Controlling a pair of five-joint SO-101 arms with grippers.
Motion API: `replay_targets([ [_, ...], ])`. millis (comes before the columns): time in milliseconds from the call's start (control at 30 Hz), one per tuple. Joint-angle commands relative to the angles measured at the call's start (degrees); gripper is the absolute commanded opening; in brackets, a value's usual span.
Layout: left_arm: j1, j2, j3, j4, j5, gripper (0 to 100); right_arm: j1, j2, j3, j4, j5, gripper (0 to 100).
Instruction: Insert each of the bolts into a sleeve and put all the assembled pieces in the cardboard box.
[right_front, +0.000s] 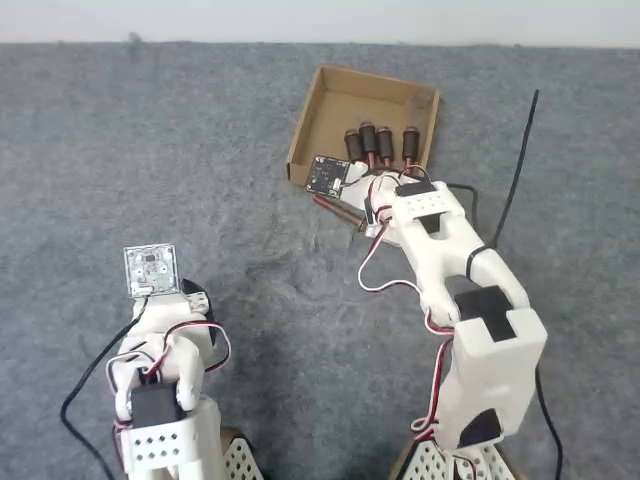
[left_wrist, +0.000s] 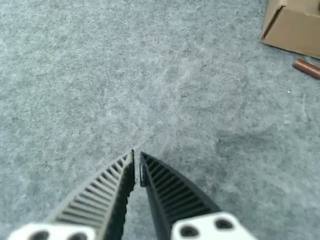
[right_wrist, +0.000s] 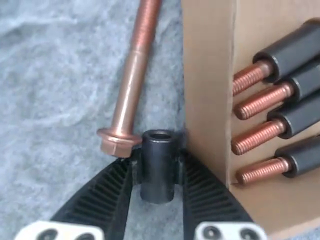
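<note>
My right gripper (right_wrist: 158, 159) is part open around a black sleeve (right_wrist: 159, 175), standing upright just outside the near wall of the cardboard box (right_wrist: 207, 85). A copper bolt (right_wrist: 131, 85) lies on the carpet beside it, its flanged head touching the sleeve. Several assembled bolt-and-sleeve pieces (right_wrist: 280, 100) lie side by side in the box. From above, the box (right_front: 322, 100) holds the pieces (right_front: 380, 145), and the loose bolt (right_front: 335, 208) lies in front of it by the right gripper (right_front: 368, 222). My left gripper (left_wrist: 136, 160) is shut on nothing over bare carpet.
Grey carpet (right_front: 150, 130) covers the whole table. The left arm (right_front: 160, 350) stands at the near left, far from the box. A black cable (right_front: 515, 170) runs along the carpet to the right of the box.
</note>
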Motion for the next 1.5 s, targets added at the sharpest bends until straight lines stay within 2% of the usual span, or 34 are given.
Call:
replay_targets([
  [0, -0.3, -1.5, -0.9, -1.7, -0.6, 1, 0.5, 1.5, -3.8, -0.6, 1.1, 9.4],
  [67, -0.3, -1.5, -0.9, -1.7, -0.6, 1, 0.7, 1.6, -3.8, -0.5, 0.9, 8.7],
  [167, -0.3, -1.5, -0.9, -2.2, -0.6, 1, 0.8, 1.5, -3.6, -0.5, 0.8, 0.7],
  [300, -0.3, -1.5, -0.9, -2.3, -0.6, 1, 0.7, 0.7, -5.0, 4.1, 0.4, 0.7],
  [767, -0.4, -1.5, -0.9, -2.4, -0.6, 1, 3.2, -20.1, -8.4, 24.7, -28.0, 0.9],
  [867, -0.4, -1.5, -0.9, -2.4, -0.6, 1, 5.2, -24.0, -8.4, 32.4, -31.0, 0.9],
  [1067, -0.1, -1.5, -0.9, -2.4, -0.5, 1, 13.8, -29.5, -8.2, 43.5, -31.9, 0.7],
  [1200, -0.1, -1.5, -0.9, -2.4, -0.5, 1, 20.4, -32.6, -2.3, 42.2, -38.9, 0.7],
  [1400, -0.1, -1.5, -0.9, -2.7, -0.4, 1, 26.4, -39.3, 13.4, 32.3, -40.0, 0.7],
  [1467, -0.4, -1.5, -0.9, -5.1, -0.4, 1, 27.6, -42.1, 19.1, 29.5, -40.0, 0.9],
])
